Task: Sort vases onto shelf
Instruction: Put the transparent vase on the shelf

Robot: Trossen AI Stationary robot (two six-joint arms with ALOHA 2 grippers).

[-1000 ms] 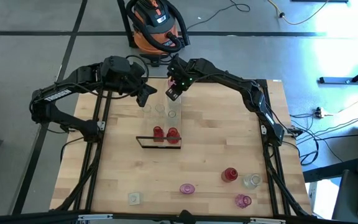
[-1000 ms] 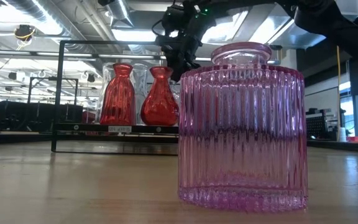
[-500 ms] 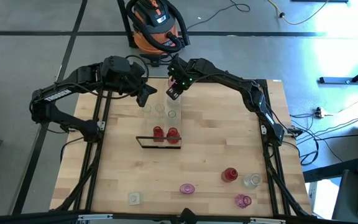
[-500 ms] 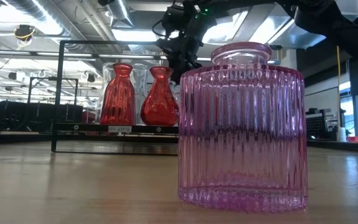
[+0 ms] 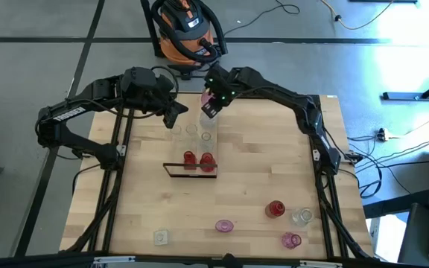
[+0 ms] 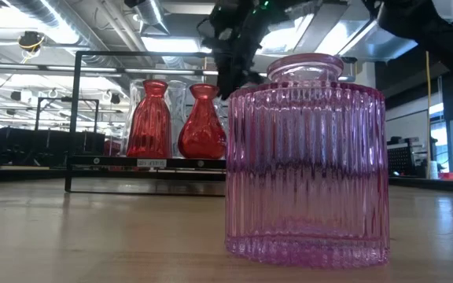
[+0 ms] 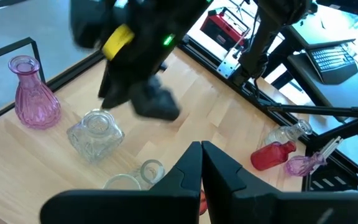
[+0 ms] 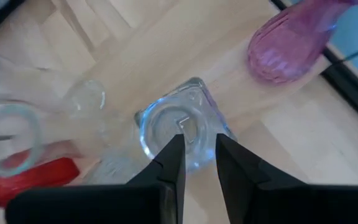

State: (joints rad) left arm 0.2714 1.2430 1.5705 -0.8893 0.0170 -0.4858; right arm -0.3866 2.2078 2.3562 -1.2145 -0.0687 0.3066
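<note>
The shelf (image 5: 188, 176) runs from the table's middle toward its far edge. On it stand two red vases (image 5: 197, 158), some clear ones (image 5: 192, 131) and a pink vase (image 5: 205, 97) at the far end. My right gripper (image 5: 209, 111) hangs open just above a square clear vase (image 8: 160, 127) beside that pink vase (image 8: 291, 43), its fingers (image 8: 173, 158) clear of the glass. My left gripper (image 7: 201, 147) is shut and empty, held in the air left of the shelf (image 5: 176, 114).
Several loose vases lie or stand near the table's front edge: a red one (image 5: 275, 209), a clear one (image 5: 302, 216), two pink ones (image 5: 224, 225) (image 5: 291, 240) and a clear one (image 5: 160, 237). One pink vase (image 6: 305, 157) fills the low view. An orange vacuum (image 5: 188, 30) stands beyond the far edge.
My right gripper has gone up and slightly toward the far edge, away from the square clear vase, which stays standing on the shelf. Its finger gap looks the same.
</note>
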